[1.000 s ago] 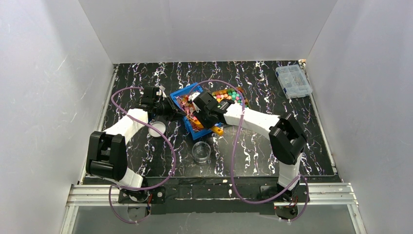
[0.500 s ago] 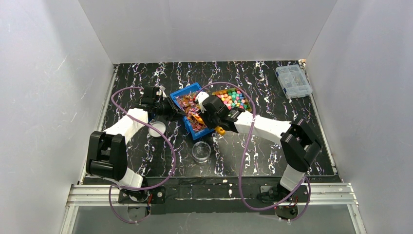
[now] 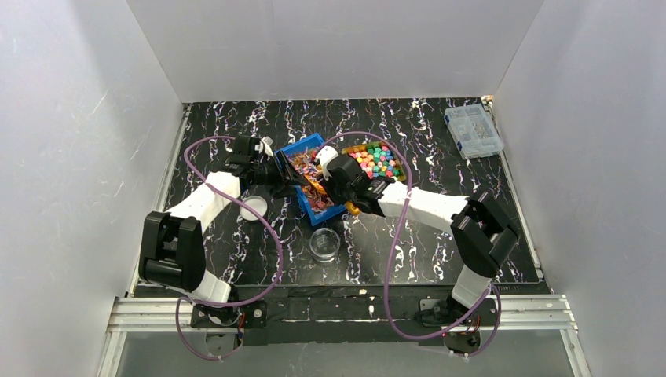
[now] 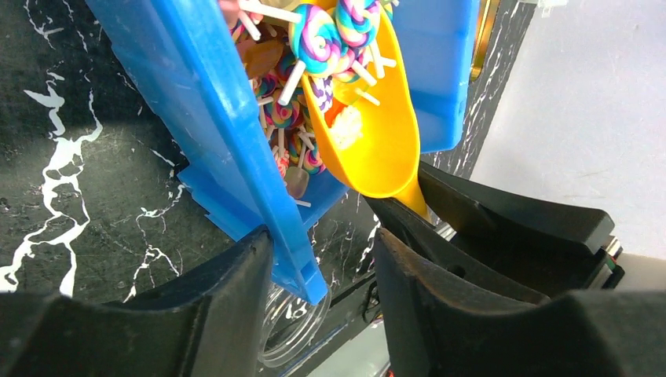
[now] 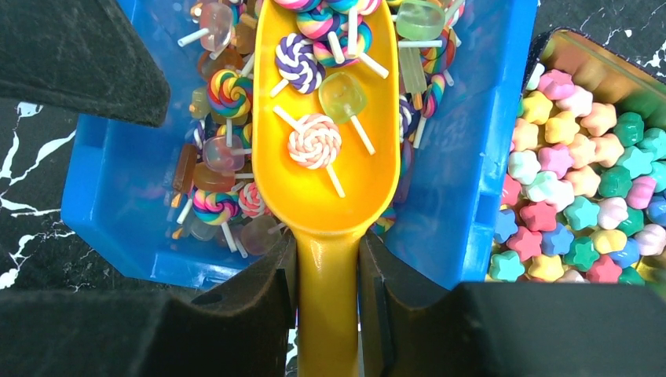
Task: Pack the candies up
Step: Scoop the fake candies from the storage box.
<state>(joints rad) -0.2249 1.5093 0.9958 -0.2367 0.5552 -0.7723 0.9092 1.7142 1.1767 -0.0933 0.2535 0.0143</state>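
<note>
Here, right jaws clamp the yellow scoop (image 5: pixel 326 200) of lollipops (image 5: pixel 312 141) — left jaws straddle the blue bin (image 4: pixel 212 133), grip unclear.

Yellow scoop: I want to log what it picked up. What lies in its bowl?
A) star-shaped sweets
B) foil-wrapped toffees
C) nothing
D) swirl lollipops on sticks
D: in the right wrist view the yellow scoop carries swirl lollipops on sticks, while the star-shaped sweets lie apart, off to one side of it.
</note>
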